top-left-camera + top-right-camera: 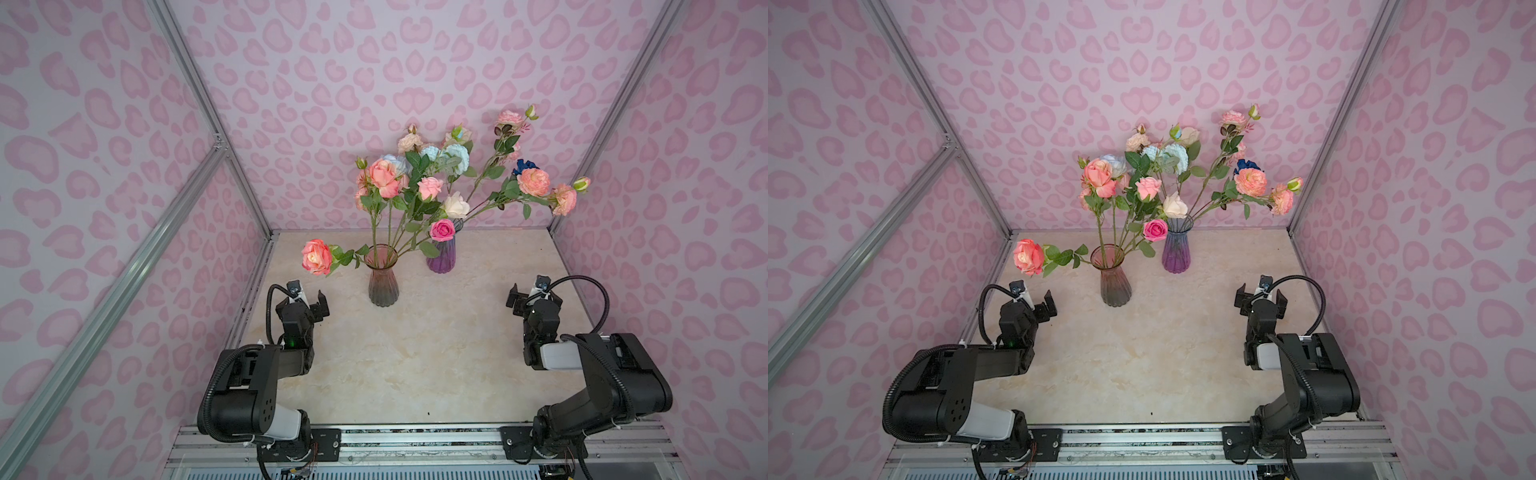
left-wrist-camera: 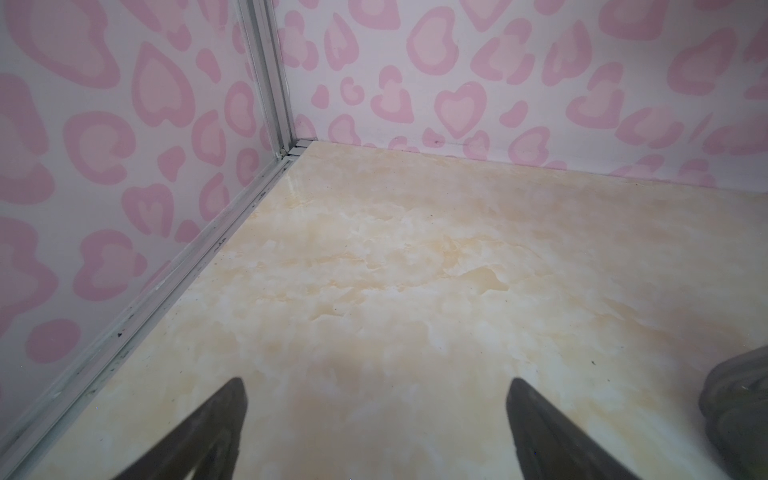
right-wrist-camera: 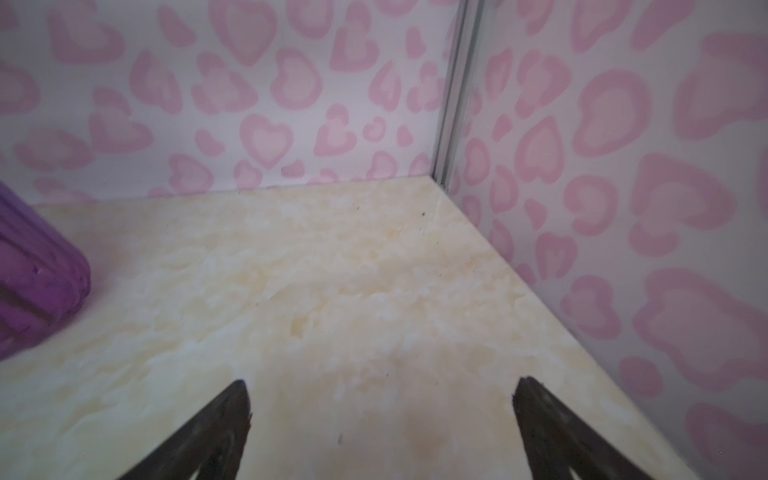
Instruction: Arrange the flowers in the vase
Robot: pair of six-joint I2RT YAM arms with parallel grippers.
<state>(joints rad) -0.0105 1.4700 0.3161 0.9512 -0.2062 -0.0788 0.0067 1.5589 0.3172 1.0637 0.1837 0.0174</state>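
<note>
With the flowers all standing in the pink vase and purple vase, the left gripper and right gripper sit clear of them, jaws spread and empty, with the arranging apparently finished.

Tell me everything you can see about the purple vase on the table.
The purple vase looks like ribbed translucent glass, pale bluish at its flared mouth and narrow neck, deepening to purple at the wider base. It stands upright on the marbled tabletop near the back wall, behind and right of the smoky pink vase, apart from it. Several flowers rise from its mouth.
</note>
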